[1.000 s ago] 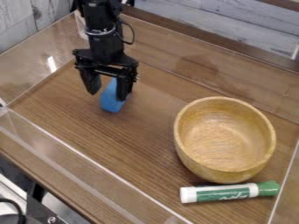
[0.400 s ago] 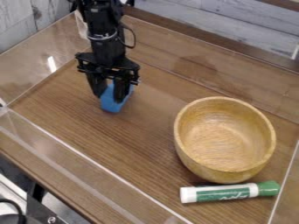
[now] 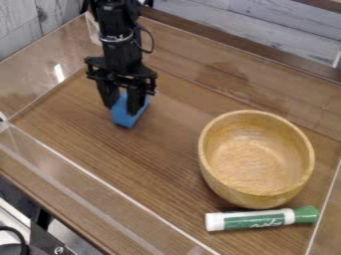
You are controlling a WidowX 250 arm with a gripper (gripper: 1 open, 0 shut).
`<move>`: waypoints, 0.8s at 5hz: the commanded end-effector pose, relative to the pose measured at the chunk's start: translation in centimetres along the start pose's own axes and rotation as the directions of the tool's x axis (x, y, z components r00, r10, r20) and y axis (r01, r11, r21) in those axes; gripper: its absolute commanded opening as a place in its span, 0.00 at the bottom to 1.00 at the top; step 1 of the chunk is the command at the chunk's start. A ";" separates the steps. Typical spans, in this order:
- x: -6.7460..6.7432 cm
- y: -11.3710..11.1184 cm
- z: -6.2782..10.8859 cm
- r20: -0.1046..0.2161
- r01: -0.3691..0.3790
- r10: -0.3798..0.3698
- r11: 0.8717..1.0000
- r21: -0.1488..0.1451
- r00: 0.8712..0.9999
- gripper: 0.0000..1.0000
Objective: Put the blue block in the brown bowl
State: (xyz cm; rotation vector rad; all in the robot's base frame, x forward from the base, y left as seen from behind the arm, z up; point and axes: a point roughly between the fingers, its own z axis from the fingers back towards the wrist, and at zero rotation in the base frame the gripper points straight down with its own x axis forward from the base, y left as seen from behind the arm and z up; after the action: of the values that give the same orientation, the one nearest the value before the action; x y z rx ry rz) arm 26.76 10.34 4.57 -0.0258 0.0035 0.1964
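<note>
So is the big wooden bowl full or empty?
Empty: you can see the bare wood inside the bowl, and the blue block is outside it, at the claw.

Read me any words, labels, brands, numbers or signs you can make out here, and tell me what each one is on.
No text can be read with certainty.
Green-and-white marker: faint marks run along its white barrel, too small and blurred to read.
Blue block: no lettering shows on the part in view.
Brown bowl: no lettering shows.
</note>
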 end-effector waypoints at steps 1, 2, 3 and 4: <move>1.1 0.0 2.1 0.060 0.021 -0.023 0.999 0.026 0.998 0.00; 1.2 -0.1 2.5 0.060 0.034 -0.036 0.999 0.035 0.998 0.00; 1.3 -0.2 2.8 0.059 0.049 -0.052 0.998 0.044 0.997 0.00; 1.5 -0.3 3.3 0.059 0.065 -0.068 0.997 0.052 0.996 0.00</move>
State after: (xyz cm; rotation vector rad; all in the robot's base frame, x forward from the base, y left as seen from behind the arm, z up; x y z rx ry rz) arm 27.28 10.10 5.71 0.0033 0.0217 0.1385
